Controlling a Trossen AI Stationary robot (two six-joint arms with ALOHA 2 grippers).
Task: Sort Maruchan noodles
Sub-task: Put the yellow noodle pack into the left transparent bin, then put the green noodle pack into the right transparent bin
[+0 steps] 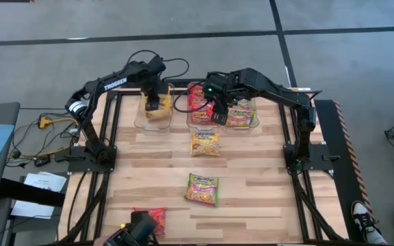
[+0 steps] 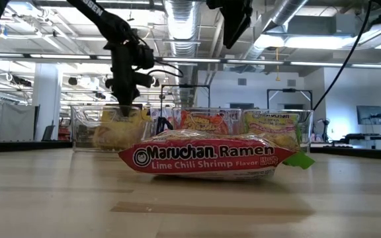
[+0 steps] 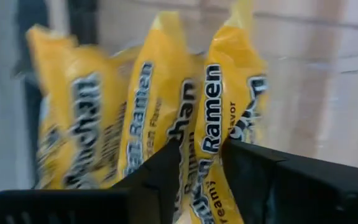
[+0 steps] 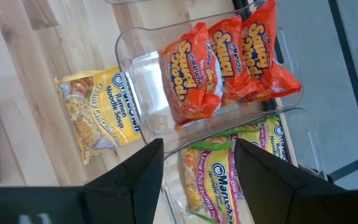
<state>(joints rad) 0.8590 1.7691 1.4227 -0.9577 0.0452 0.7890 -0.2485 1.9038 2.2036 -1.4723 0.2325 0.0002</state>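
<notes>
Three clear bins stand in a row at the table's far side. My left gripper reaches down into the left bin, opening to let go of a yellow Maruchan packet among other yellow packets standing on edge. My right gripper hovers open and empty above the gap between the middle bin of red packets and the right bin of green-trimmed packets. Lying flat on the table are a yellow packet, a lime chili shrimp packet and a red packet. My left gripper is opening its two fingers on either side of the yellow packet's upper edge, coming from above and pointing down into the bin. The packet stands on edge beside the other yellow packets; whether its far end rests on the bin floor is hidden.
The bins' walls rise around the left gripper. Black frame rails run along both table sides. A dark thing reaches in at the near edge, partly covering the red packet. Bare wood lies between the loose packets.
</notes>
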